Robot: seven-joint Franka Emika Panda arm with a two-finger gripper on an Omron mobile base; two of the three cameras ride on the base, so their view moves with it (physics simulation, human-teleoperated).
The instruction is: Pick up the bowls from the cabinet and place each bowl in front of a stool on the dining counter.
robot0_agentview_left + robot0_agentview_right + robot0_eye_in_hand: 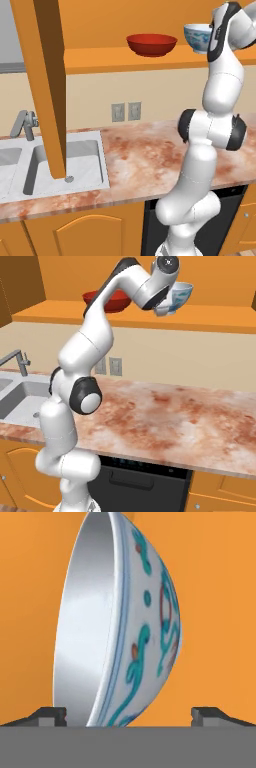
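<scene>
The patterned bowl [125, 622] is glazed white porcelain with teal scrolls and small red-orange marks on its outer curve, thin blue lines under the lip, and a smooth grey-white inside. It stands on the cabinet shelf [125, 59], a flat plain orange wooden board, with the gripper [129, 716] right at it. In the hand view the two dark fingertips [49, 716] are set wide, one on each side of the bowl's rim, with a clear gap to the one on the outer side; the jaws are spread and not closed on the bowl.

On the same shelf, beside the patterned bowl toward the sink, sits the red bowl [151, 44], wider, shallower, glossy and plain, apart from the patterned one. The cabinet door [47, 85], a tall flat orange panel, stands swung open over the sink.

Below the shelf runs the tabletop [150, 155], pinkish-brown marbled stone, carrying the steel sink [55, 167] with a grey faucet [25, 124]. Two grey wall outlets [126, 111] sit on the cream wall behind it. A black dishwasher front [140, 478] lies under the tabletop between arched orange base cabinets [85, 235]. No writing can be read.
</scene>
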